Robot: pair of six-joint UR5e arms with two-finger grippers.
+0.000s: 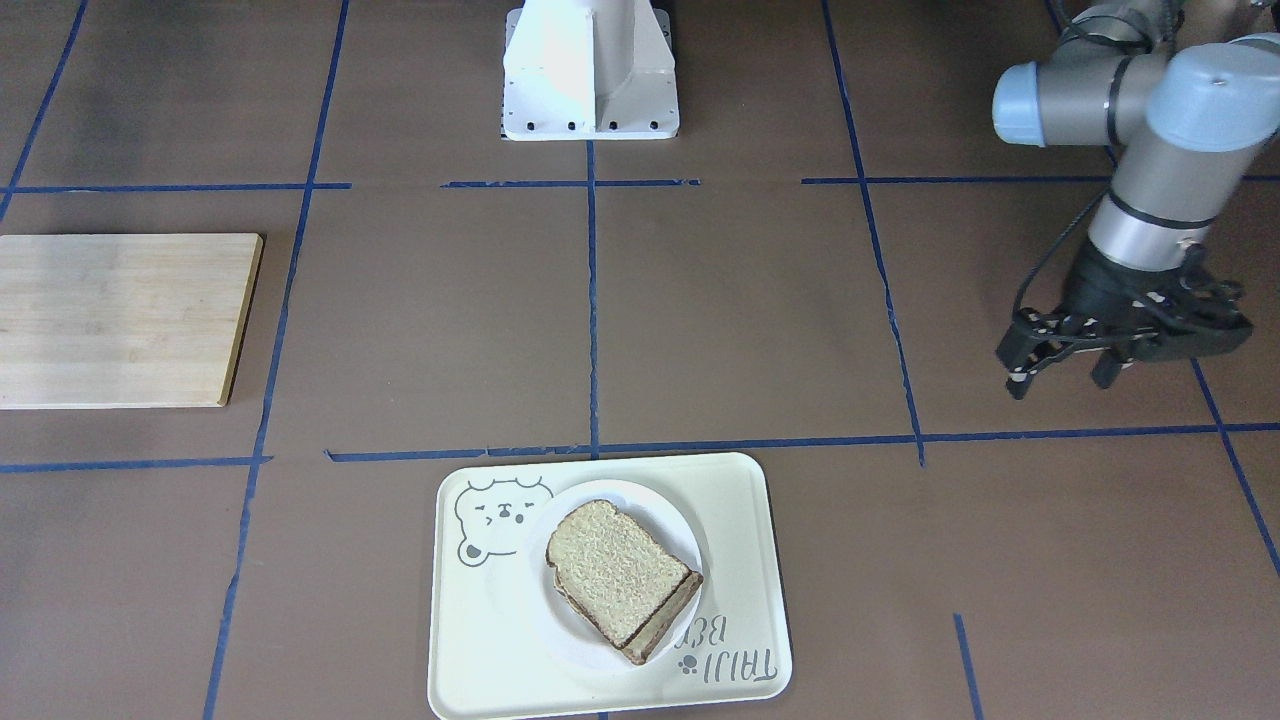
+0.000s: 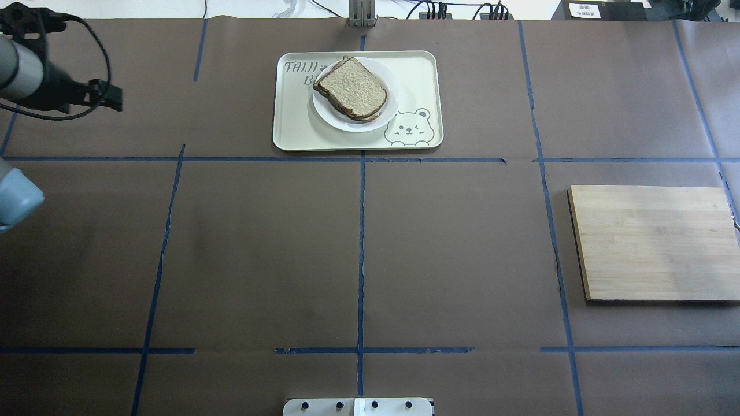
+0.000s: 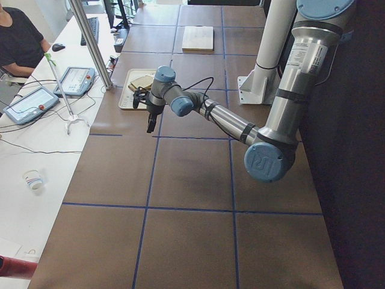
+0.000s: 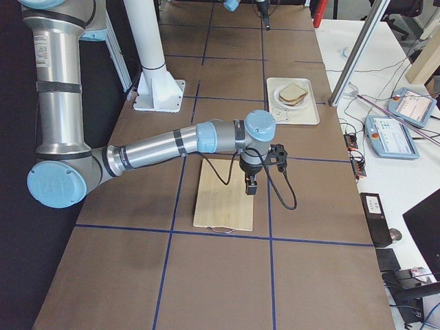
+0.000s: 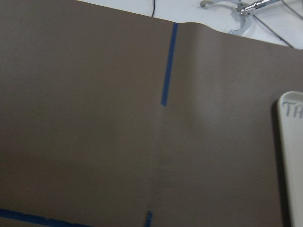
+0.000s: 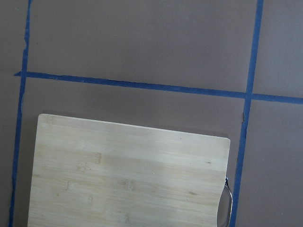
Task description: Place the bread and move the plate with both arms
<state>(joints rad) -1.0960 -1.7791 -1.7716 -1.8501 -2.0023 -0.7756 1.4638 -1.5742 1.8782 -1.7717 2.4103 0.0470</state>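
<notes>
Speckled grey-tan bread (image 1: pixel 615 570) (dark-crusted)

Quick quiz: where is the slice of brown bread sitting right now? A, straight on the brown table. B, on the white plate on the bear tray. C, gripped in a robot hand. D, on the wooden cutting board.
B: the bread lies on the white plate, which sits on the bear tray, away from the left hand.
</notes>
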